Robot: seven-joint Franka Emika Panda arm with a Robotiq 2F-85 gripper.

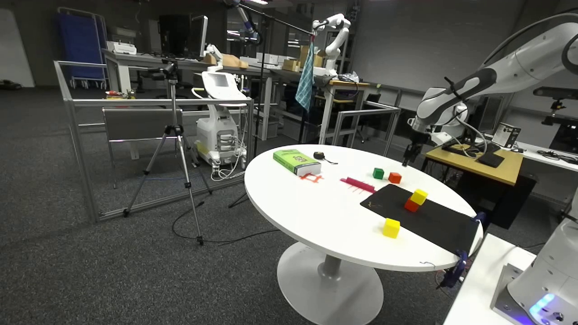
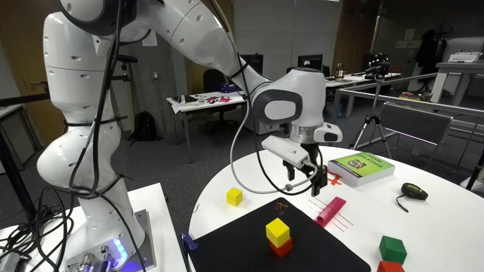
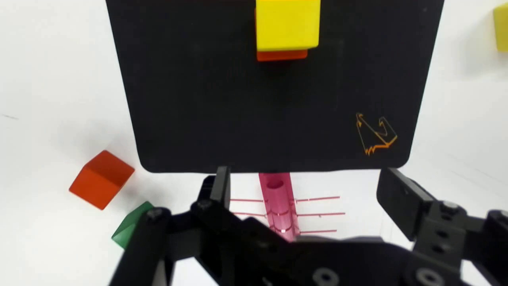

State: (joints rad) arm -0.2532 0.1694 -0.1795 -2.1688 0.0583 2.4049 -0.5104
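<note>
My gripper [image 3: 305, 186] is open and empty, held above the table; it also shows in both exterior views [image 1: 408, 155] [image 2: 304, 182]. In the wrist view a pink grooved piece [image 3: 279, 200] with thin side rods lies below, between the fingers. A yellow cube [image 3: 287, 26] sits on a red cube [image 3: 281, 55], slightly offset, on the black mat [image 3: 238, 119]. A separate red cube [image 3: 102, 179] and a green cube [image 3: 133, 224], partly hidden by the gripper, lie beside the mat. Another yellow cube [image 3: 501, 28] lies across the mat, cut by the frame edge.
The round white table [image 1: 289, 212] also carries a thick green book [image 1: 298, 160] and a black tape measure [image 1: 319, 155]. A red marking [image 1: 311, 178] lies by the book. Blue clamps [image 1: 460, 266] grip the table edge at the mat. A cable [image 2: 261, 151] hangs beside the wrist.
</note>
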